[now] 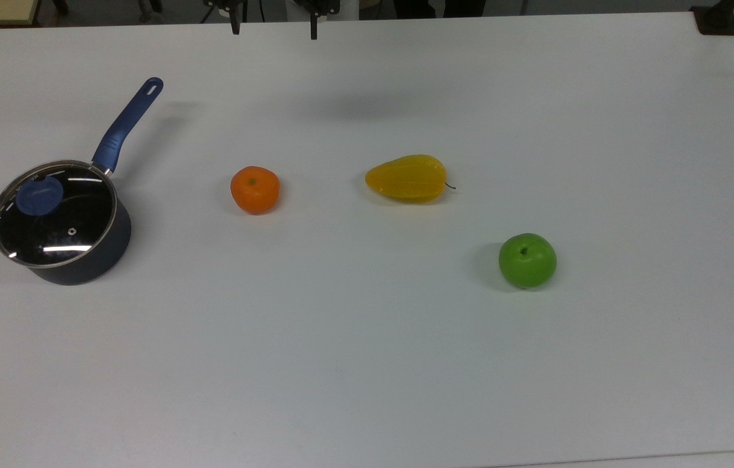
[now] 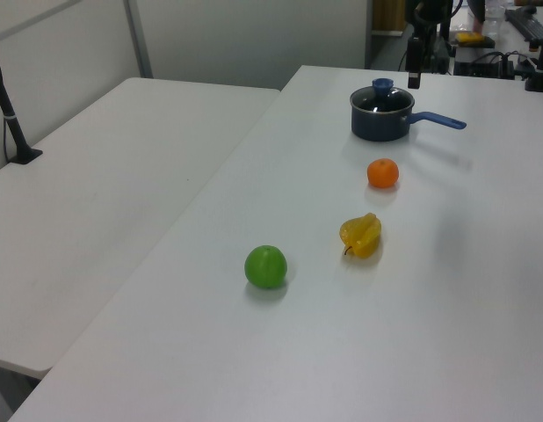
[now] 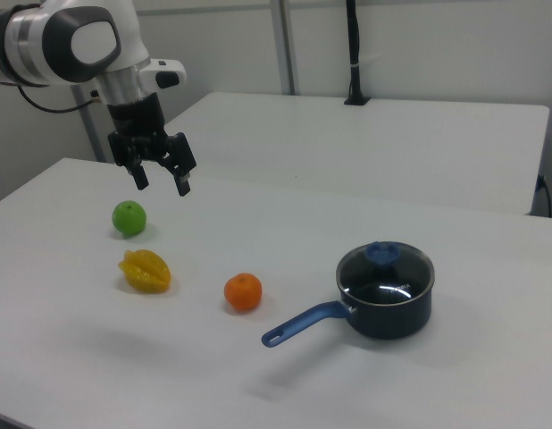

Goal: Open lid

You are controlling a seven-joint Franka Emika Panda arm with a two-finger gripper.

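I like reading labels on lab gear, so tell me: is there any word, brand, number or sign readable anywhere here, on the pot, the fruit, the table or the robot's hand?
None can be read.
Lid and saucepan: no marking to be seen.
Orange, yellow fruit, green apple: no stickers.
Table: plain white.
Hand and the arm above it: no lettering that I can make out.
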